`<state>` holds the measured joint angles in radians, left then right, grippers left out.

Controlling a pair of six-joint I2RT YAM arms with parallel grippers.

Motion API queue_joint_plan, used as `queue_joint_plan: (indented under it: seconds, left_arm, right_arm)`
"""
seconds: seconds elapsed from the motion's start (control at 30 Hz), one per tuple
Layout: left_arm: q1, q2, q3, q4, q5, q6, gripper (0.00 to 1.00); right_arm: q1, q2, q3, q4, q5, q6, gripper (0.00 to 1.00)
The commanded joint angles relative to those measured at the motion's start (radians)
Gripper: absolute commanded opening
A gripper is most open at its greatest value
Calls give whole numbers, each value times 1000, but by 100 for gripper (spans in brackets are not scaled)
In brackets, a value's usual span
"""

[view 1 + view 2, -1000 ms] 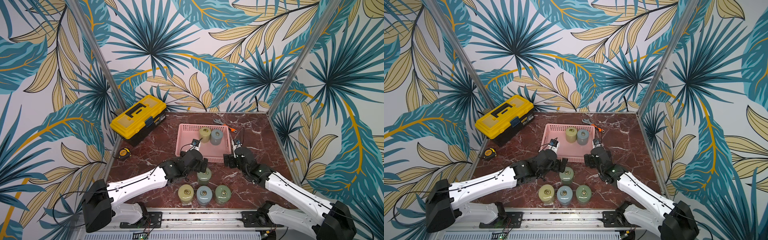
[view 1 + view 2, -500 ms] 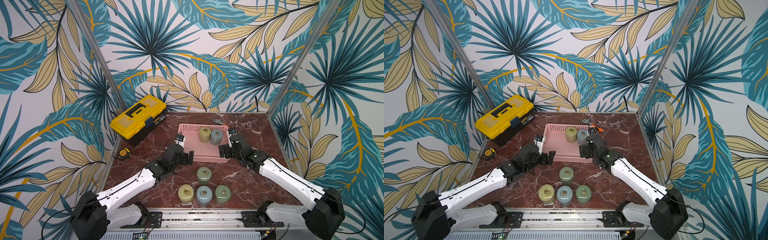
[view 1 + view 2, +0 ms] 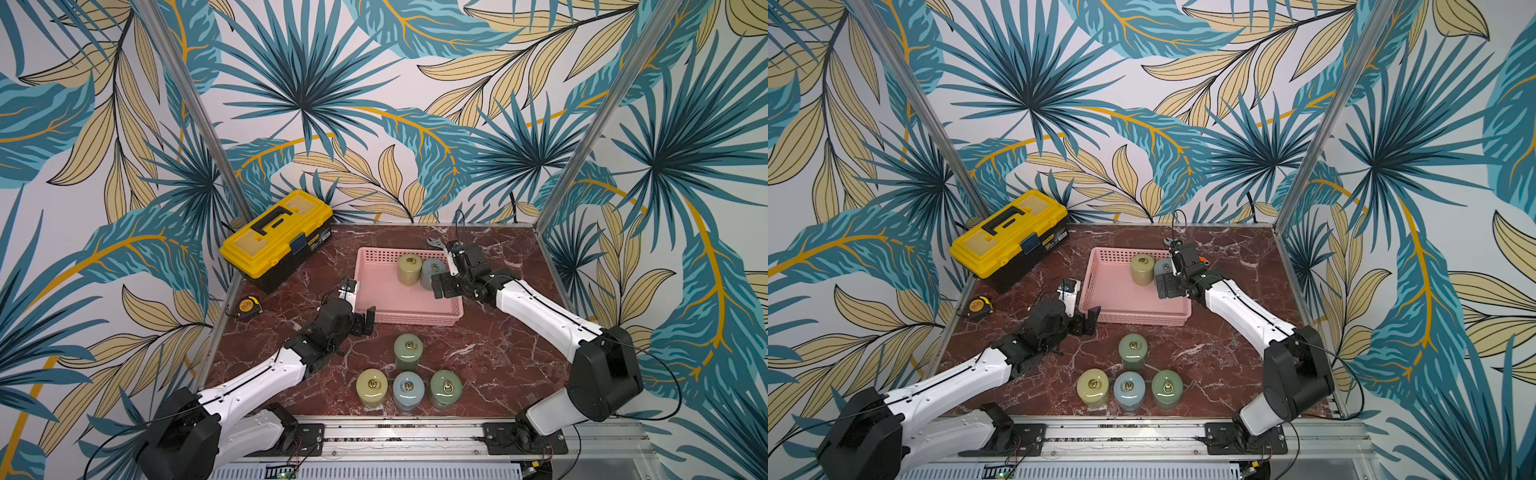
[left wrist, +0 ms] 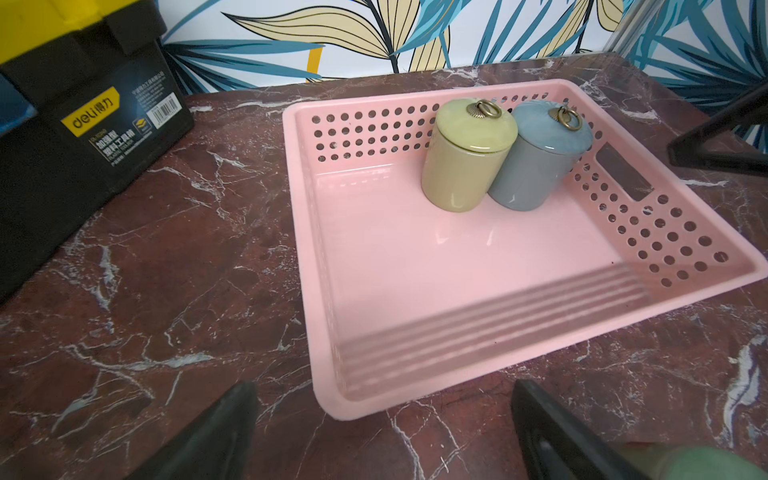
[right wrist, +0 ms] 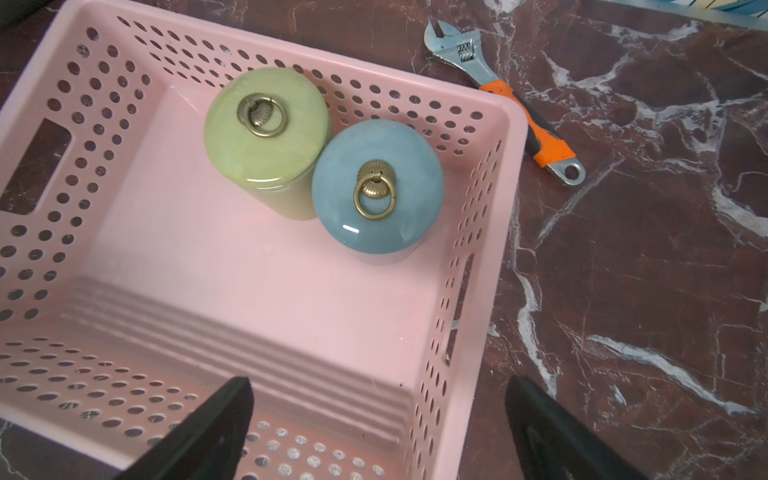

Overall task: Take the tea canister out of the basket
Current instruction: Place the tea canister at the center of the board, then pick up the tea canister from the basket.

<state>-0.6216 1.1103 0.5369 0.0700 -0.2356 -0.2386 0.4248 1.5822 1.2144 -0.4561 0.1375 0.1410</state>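
The pink basket [image 3: 390,301] [image 3: 1125,301] holds two upright tea canisters side by side at its far right: a yellow-green one [image 3: 409,269] [image 5: 266,129] and a blue-grey one [image 3: 432,272] [image 5: 376,187], each with a brass ring on the lid. My right gripper [image 3: 442,286] [image 5: 378,424] hovers open over the basket's right wall, just short of the blue-grey canister, with one finger inside the wall and one outside. My left gripper [image 3: 362,323] [image 4: 384,432] is open and low at the basket's near left corner [image 4: 328,399], holding nothing.
Several more canisters [image 3: 408,351] stand on the marble table in front of the basket. A yellow-and-black toolbox [image 3: 276,235] sits at the back left, with a tape measure [image 3: 248,305] near it. An adjustable wrench [image 5: 511,95] lies behind the basket's right corner.
Both arms moved: the left to the basket's near left corner, the right over its right wall. Both stayed open.
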Motion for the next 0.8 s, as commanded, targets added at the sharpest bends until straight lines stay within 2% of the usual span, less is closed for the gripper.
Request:
queue_joint_plan:
  seconds: [0.0, 0.37, 0.77]
  left_arm:
    - [5, -36, -24, 71, -30, 31, 100]
    - [5, -61, -41, 80, -50, 45, 100]
    - [5, -26, -40, 96, -58, 53, 100]
  right_arm:
    - [-10, 49, 48, -33, -21, -44, 99]
    - [-38, 226, 188, -35, -56, -111, 99]
    - [-54, 345, 290, -37, -91, -141, 99]
